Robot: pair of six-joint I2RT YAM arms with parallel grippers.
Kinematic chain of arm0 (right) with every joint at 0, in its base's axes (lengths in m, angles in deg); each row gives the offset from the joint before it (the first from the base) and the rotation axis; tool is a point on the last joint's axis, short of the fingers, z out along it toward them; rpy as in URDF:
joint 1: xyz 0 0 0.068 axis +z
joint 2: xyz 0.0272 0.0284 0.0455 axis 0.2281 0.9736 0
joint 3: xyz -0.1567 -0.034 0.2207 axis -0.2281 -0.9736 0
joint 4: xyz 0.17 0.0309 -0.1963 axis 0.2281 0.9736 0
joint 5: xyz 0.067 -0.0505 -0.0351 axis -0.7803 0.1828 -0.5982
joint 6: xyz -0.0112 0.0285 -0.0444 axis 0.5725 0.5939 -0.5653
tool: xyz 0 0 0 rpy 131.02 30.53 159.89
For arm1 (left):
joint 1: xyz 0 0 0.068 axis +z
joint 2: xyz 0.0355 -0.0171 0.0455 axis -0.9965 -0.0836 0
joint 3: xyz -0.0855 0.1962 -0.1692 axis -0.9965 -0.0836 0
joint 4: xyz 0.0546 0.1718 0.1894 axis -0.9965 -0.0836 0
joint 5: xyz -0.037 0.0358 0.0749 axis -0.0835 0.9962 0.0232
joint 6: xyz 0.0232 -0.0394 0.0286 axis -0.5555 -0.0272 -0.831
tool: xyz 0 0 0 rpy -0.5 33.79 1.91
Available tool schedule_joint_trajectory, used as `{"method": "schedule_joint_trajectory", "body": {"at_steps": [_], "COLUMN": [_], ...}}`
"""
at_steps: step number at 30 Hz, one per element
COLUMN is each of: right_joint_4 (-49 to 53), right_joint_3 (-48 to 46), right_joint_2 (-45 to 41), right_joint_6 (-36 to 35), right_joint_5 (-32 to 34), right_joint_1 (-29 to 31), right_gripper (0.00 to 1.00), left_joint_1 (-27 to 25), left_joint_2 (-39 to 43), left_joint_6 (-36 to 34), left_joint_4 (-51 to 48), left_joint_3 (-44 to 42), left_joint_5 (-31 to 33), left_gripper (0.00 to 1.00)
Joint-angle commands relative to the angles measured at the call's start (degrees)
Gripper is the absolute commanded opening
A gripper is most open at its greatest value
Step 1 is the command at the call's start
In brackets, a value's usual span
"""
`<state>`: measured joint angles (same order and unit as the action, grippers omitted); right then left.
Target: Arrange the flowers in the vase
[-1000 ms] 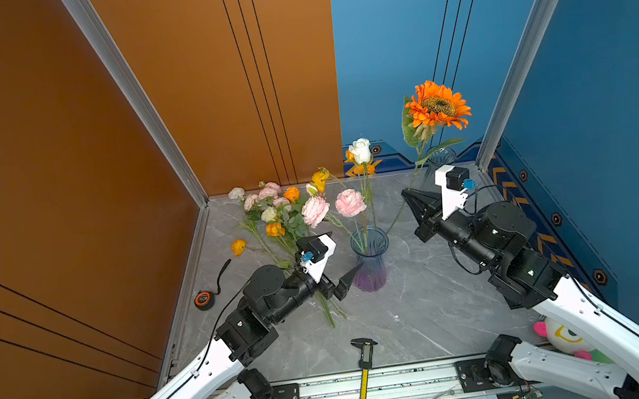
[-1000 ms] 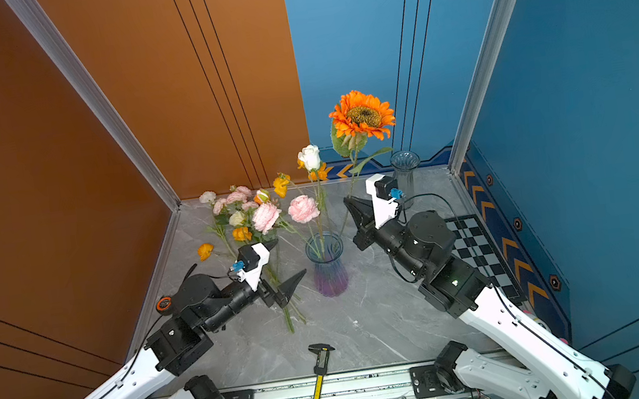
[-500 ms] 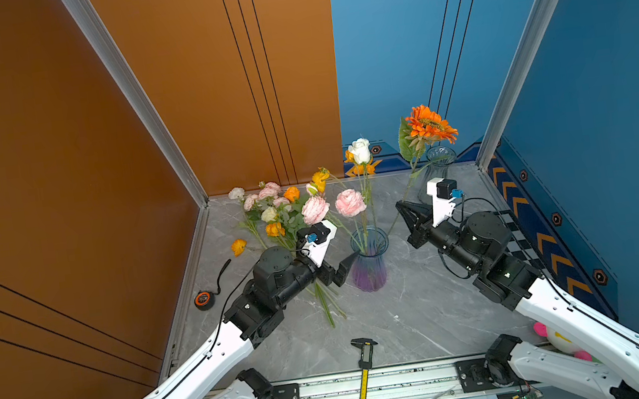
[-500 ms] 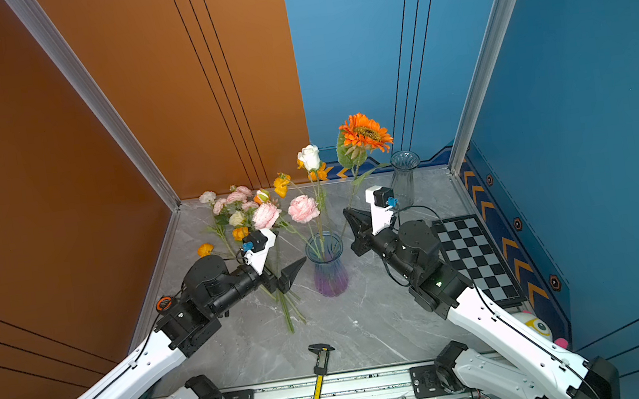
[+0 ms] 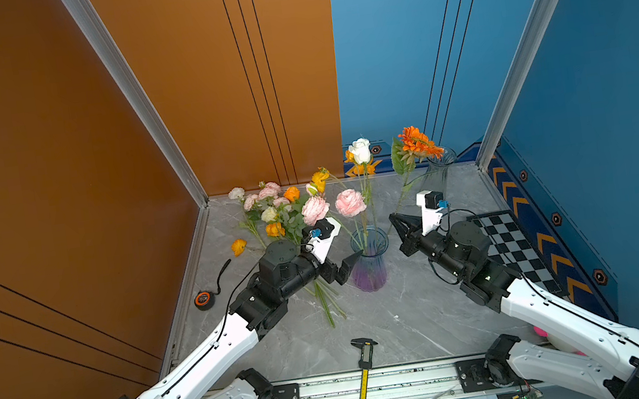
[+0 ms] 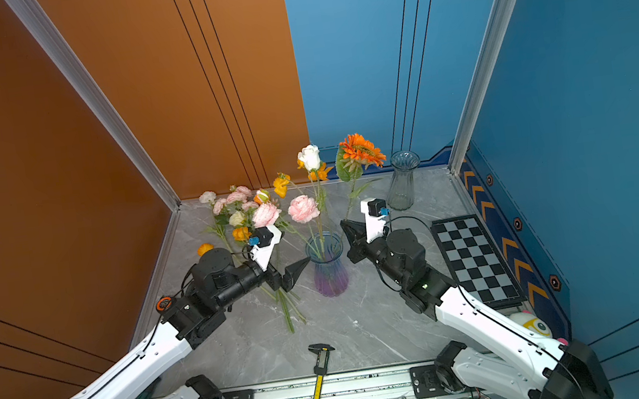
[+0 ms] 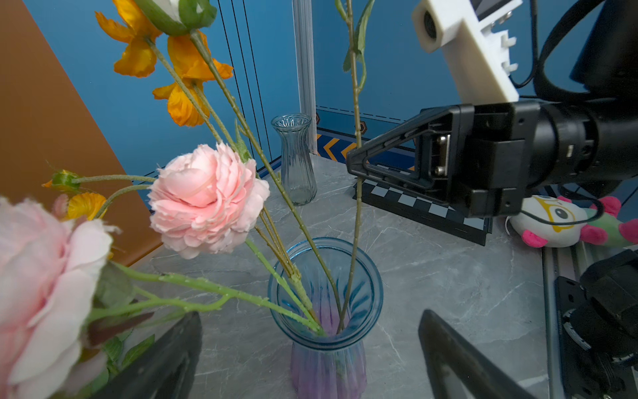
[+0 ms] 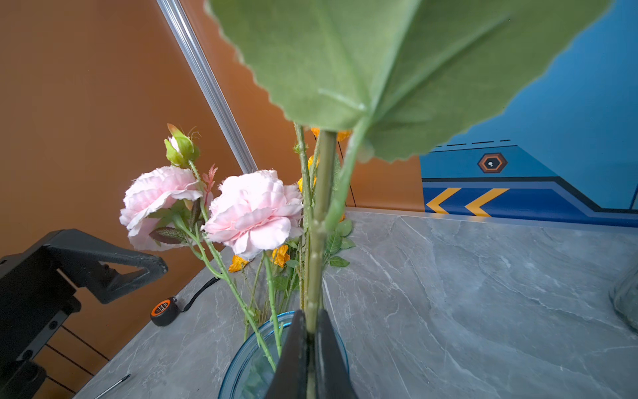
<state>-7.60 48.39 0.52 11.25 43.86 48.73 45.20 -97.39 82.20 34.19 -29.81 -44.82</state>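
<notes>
The orange flower [image 5: 417, 145] stands nearly upright. Its stem runs down through my right gripper [image 8: 310, 319] into the mouth of the blue-and-purple vase [image 5: 369, 269]. In the left wrist view the stem's foot sits in the narrow neck among the other stems. My right jaws are pinched shut on that stem just above the rim. I judge I hold it this low so the heavy head cannot lever the foot back out before it is seated. Its big leaf [image 8: 379, 62] hangs over my right wrist camera and hides the bloom there.

A white rose [image 5: 359, 151] and two pink blooms [image 5: 349, 203] already lean in the vase, fanning toward my left side. My left gripper [image 5: 348, 268] hovers just beside the vase with its jaws spread wide and nothing in them. I think it is placed there to steady the vase or the leaning stems.

The remaining flowers [image 5: 269, 211] lie heaped on the table [image 5: 409, 323] near the back wall, apart from the vase, so I judge the task partly done.
</notes>
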Motion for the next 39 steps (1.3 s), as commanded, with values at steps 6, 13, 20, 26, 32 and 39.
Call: {"method": "schedule_joint_trajectory", "body": {"at_steps": [6, 13, 20, 26, 32, 39], "right_joint_4": [1.7, 8.6, 22.2, 34.9, 44.6, 44.6], "right_joint_3": [1.2, 2.2, 7.6, 10.7, 8.4, 1.6], "right_joint_2": [0.6, -3.0, -4.6, -7.8, -13.1, -18.8], "right_joint_6": [-0.1, -1.0, -1.7, -0.2, -0.8, -0.5], "right_joint_5": [1.0, 2.3, 3.1, 4.9, 3.5, 6.4], "right_joint_1": [0.8, 2.2, 4.3, 7.7, 8.3, 11.8], "right_gripper": [0.48, 0.69, 0.77, 0.81, 0.87, 1.0], "left_joint_1": [0.8, 0.8, 1.0, 1.7, 2.0, 6.3], "left_joint_2": [0.9, 2.2, 5.1, 5.8, 6.1, 0.8], "left_joint_6": [0.5, 1.1, 1.1, 1.0, 5.1, 26.5], "left_joint_4": [-0.5, -3.1, -8.4, -18.0, -21.7, -10.6], "left_joint_3": [0.5, -0.3, -2.2, -2.3, -6.0, -14.1], "left_joint_5": [-0.5, -0.8, 1.0, 4.7, 10.1, 24.0], "left_gripper": [0.98, 0.98, 0.98, 0.99, 0.95, 0.85]}}
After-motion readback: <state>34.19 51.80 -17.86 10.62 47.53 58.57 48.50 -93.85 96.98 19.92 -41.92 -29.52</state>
